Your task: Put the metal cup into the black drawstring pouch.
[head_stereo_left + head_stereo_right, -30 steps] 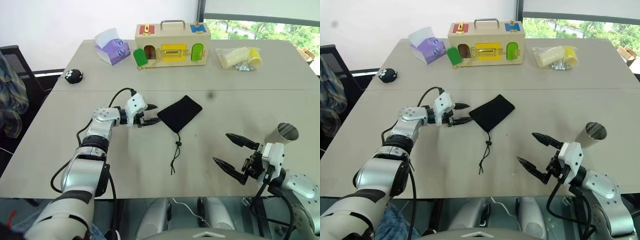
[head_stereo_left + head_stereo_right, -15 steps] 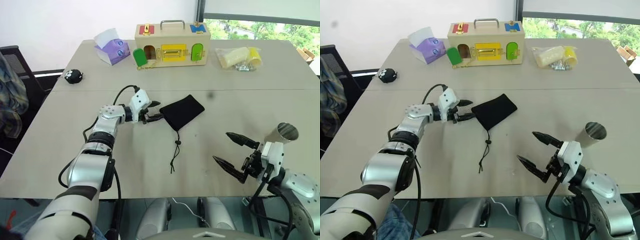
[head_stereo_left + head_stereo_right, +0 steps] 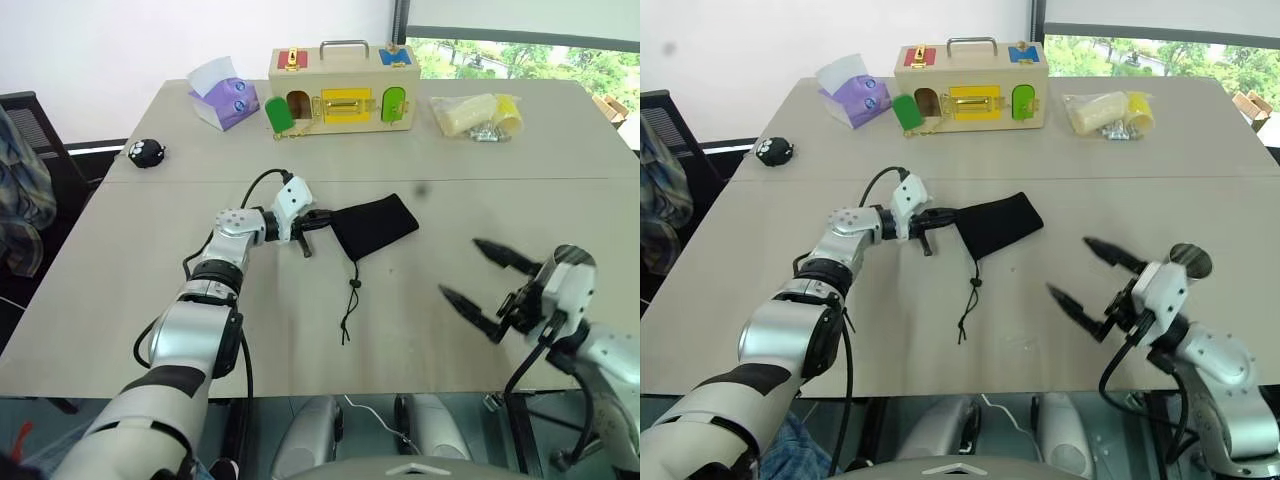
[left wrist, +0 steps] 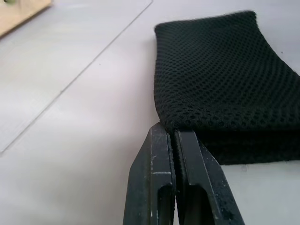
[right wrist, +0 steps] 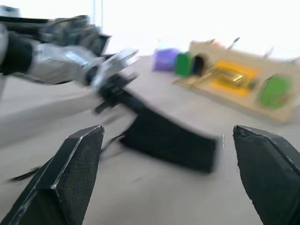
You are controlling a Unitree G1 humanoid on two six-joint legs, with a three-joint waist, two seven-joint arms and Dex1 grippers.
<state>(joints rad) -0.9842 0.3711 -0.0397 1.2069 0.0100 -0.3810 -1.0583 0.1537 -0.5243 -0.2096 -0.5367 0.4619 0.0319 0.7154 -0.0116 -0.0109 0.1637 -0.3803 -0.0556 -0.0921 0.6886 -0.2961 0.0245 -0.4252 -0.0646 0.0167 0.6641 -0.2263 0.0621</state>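
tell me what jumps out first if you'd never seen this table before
Mid-table, the left gripper is shut on the corner of the black drawstring pouch, its cord trailing toward the near edge. At the near right the right gripper gapes wide open, and a bright wooden latch box sits at the far side.

arms: silver-grey rounded shells, black joints; wrists: white housings; cables: black loops; left gripper (image 3: 308, 240), right gripper (image 3: 485, 287): tapered black fingers

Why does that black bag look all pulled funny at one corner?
The left gripper has its jaws shut on one corner of the black drawstring pouch, so that end is stretched out. Its cord trails loose across the table. Nothing looks spilled or broken.
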